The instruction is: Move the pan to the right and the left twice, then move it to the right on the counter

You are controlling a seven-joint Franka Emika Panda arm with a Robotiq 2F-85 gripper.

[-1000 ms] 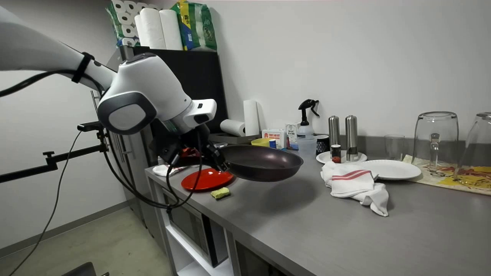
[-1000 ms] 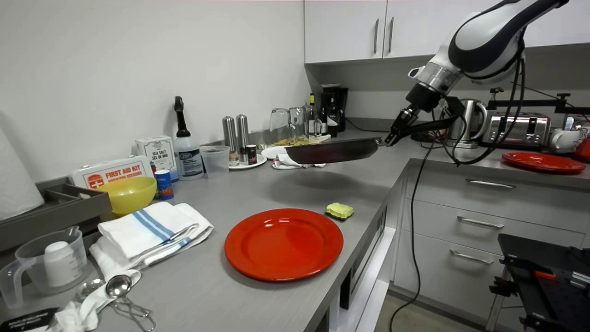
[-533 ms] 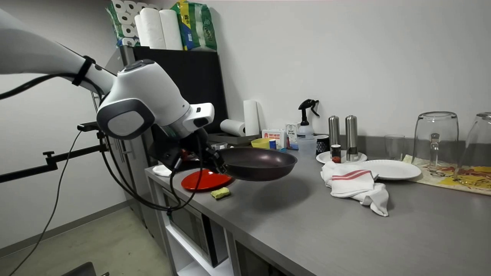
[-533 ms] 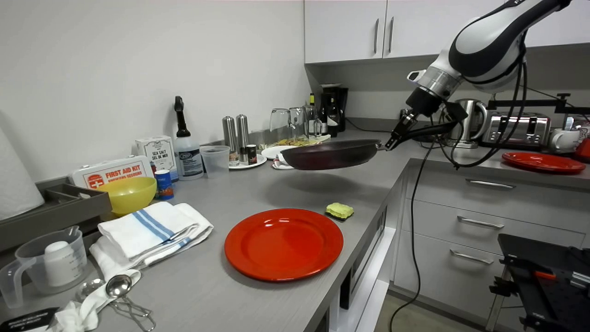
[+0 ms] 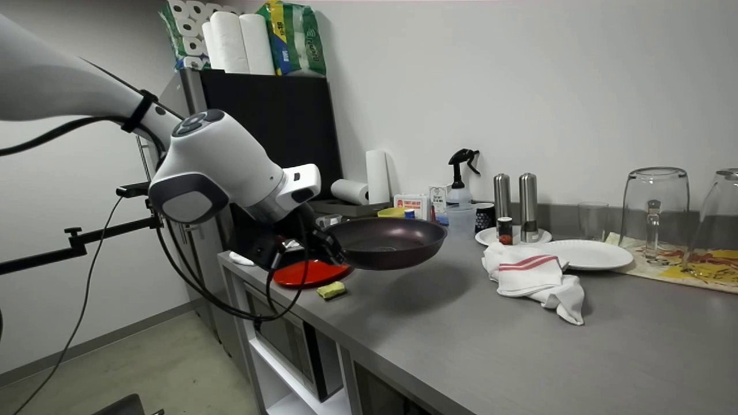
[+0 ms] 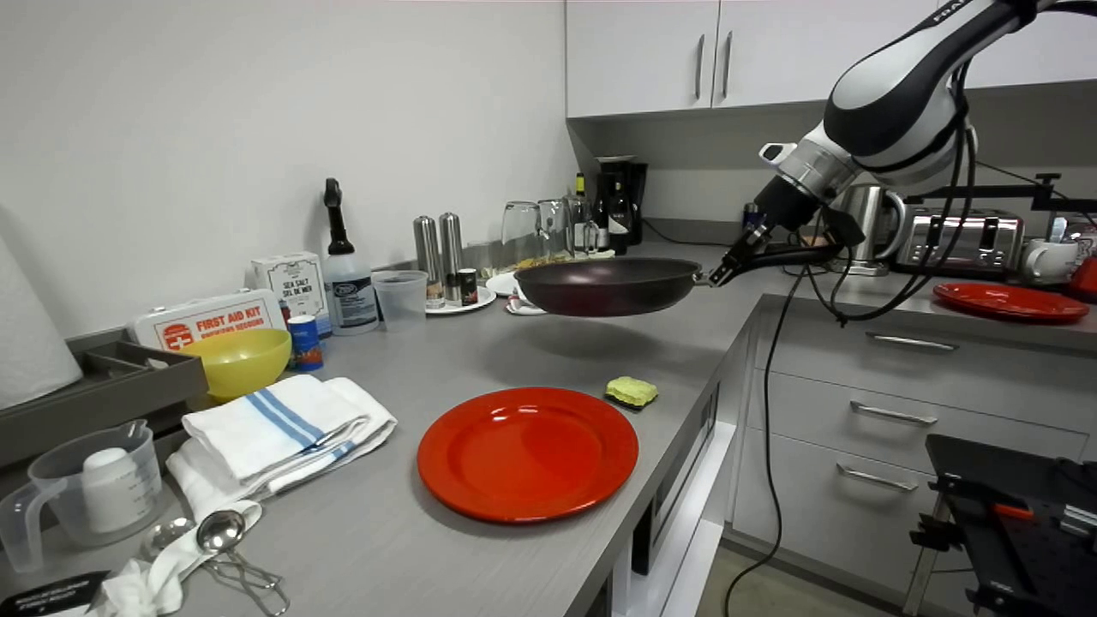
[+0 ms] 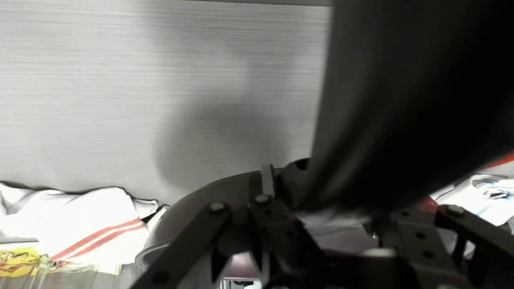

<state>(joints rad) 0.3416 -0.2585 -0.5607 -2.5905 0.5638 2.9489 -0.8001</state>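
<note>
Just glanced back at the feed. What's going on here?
The robot's hand is shut on the black handle of the frying pan, holding it in the air above the grey counter without touching it. The pan has not been set down yet; how many side-to-side passes are done can't be told from these views. On the counter nearby lie a red plate and a yellow sponge.
</note>
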